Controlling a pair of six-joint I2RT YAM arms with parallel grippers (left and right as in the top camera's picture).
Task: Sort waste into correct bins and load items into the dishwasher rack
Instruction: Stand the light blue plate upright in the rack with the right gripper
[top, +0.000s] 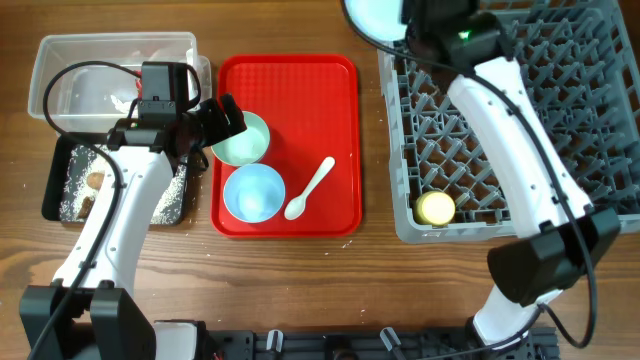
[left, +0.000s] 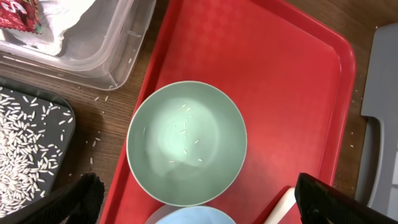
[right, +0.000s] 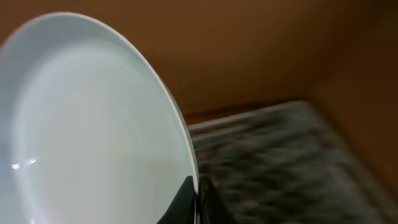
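Overhead first: the right gripper (top: 412, 28) has its jaws clamped on the rim of the pale blue plate (top: 372, 18), up at 12 o'clock of the frame, just off the rack's (top: 400, 225) 11 o'clock corner. The yellow cup (top: 436, 208) already sits in the rack's 7 o'clock corner, so most of the pegs look free. The left gripper (top: 225, 118) hangs over the whitish bowl (top: 243, 142) on the red tray (top: 300, 85).

Left wrist: the jaws are spread wide, with fingers (left: 87, 199) at 8 and 4 o'clock of the bowl. A few white grains (left: 185, 129) lie inside it. We'd guess it's hard, light and smooth, so the rim is the place to pinch. The light blue bowl (left: 186, 216) crowds it at 6 o'clock and the tray lip runs close at 9. The open room is bare tray from 12 to 3.

Right wrist: the plate fills the left side, tilted on edge, with the fingers (right: 200, 198) at its 4 o'clock rim. It's glossy and stiff, and we reckon a thin rim pinch could let it swivel. The rack is just a blur at 4 o'clock.
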